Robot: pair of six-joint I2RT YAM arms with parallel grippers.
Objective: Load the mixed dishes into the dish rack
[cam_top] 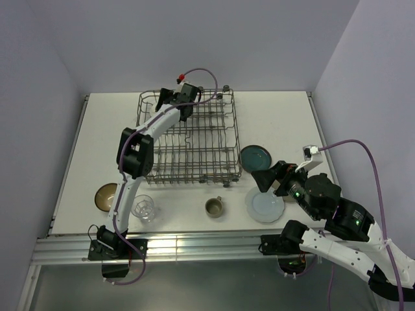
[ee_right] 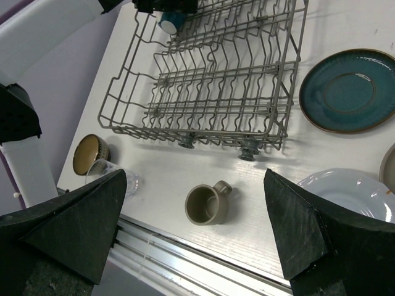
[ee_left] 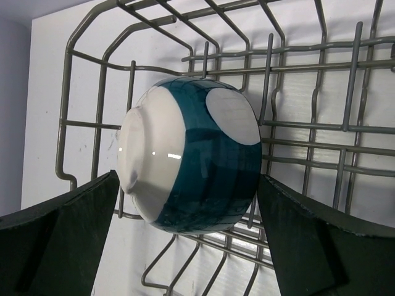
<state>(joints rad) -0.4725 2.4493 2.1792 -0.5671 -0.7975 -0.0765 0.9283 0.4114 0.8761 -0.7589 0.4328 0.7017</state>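
The teal bowl with cream patches lies on its side on the wires in the far-left corner of the dish rack. My left gripper is open around it, one dark finger on each side. From above, the left gripper hides the bowl. My right gripper is open and empty above the table at the front right. To the left of it stands the olive-grey mug, upright. The clear glass and the dark brown bowl sit at the front left.
A teal plate lies right of the rack and a pale-blue plate in front of it, beside my right gripper. A beige plate shows at the right edge. A metal rail runs along the table's near edge.
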